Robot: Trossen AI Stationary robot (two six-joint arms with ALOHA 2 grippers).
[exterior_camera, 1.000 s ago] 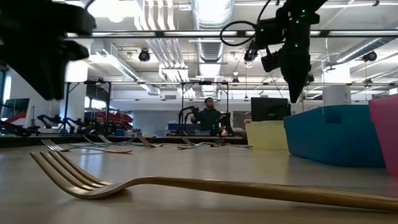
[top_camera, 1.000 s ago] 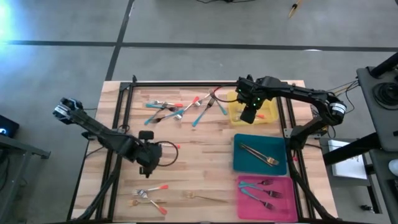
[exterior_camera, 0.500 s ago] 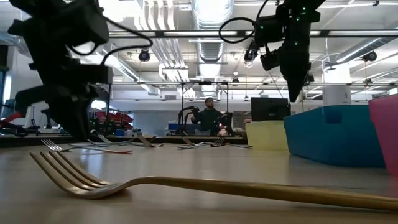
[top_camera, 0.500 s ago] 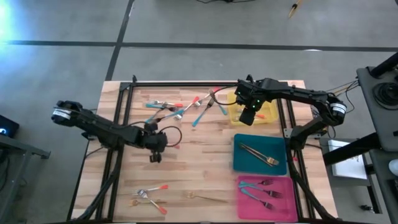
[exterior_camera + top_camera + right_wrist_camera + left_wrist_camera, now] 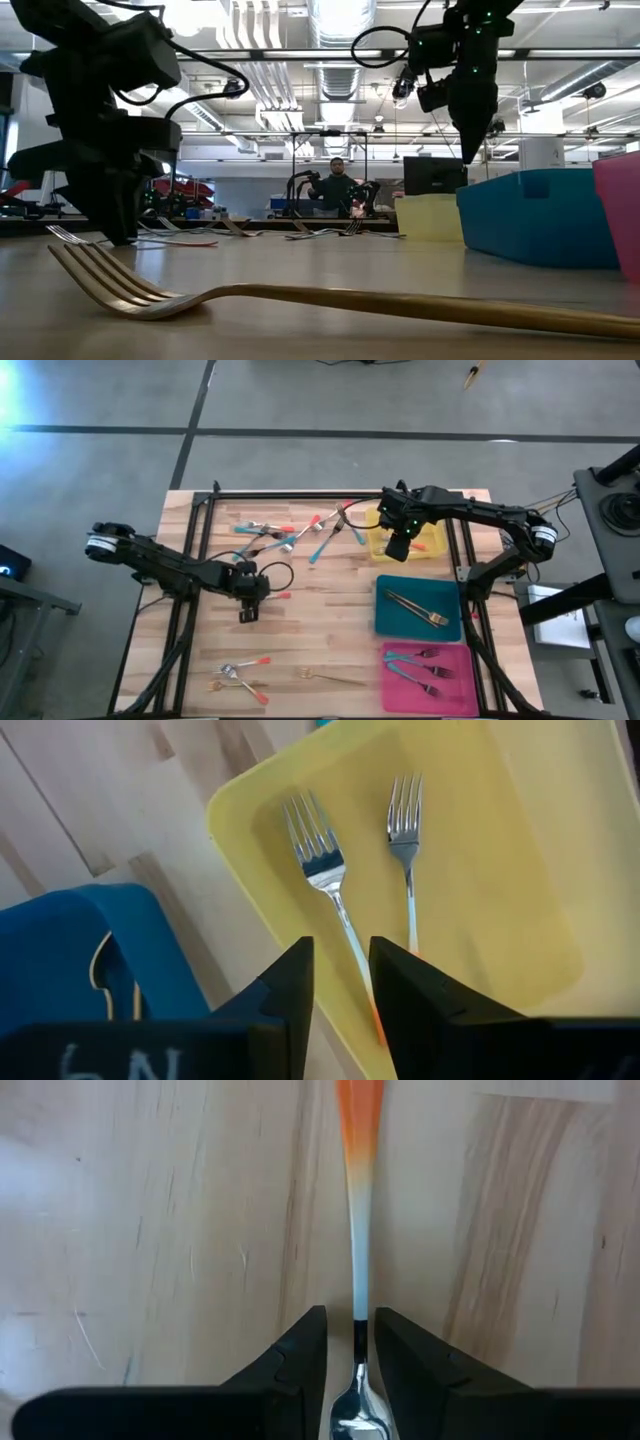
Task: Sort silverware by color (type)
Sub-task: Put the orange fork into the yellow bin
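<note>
Held utensil: an orange-handled utensil (image 5: 358,1230) lies flat on the table (image 5: 330,585), its slim neck running straight between the left jaws; the metal head sits at the jaws' base and the orange end points away from them.
Left gripper (image 5: 350,1342): low over the middle-left of the table (image 5: 248,607), jaws narrow, one on each side of the utensil's neck; the gap is too fine to tell whether they pinch it or only straddle it.
Right gripper (image 5: 340,975): hanging over the yellow tray (image 5: 500,870) at the far right of the table (image 5: 398,545), jaws narrow with a small gap, nothing between them.
Under the right jaws: two forks (image 5: 325,885) with orange handles lie side by side in the yellow tray, tines pointing away from the jaws.
Far pile: a loose scatter of red-orange and teal-handled silverware (image 5: 295,532) lies beyond the left jaws, between them and the yellow tray.
Near cluster: a few orange-handled pieces (image 5: 240,675) lie near the table's front edge, well apart from the left jaws, with a gold fork (image 5: 300,297) just beside them.
Teal tray (image 5: 395,620): on the near side of the right jaws, holding gold-toned pieces (image 5: 415,607).
Pink tray (image 5: 470,685): nearest the front edge, holding teal-handled forks (image 5: 418,665).
Background: a seated person (image 5: 335,188) shows in the room beyond the table.
</note>
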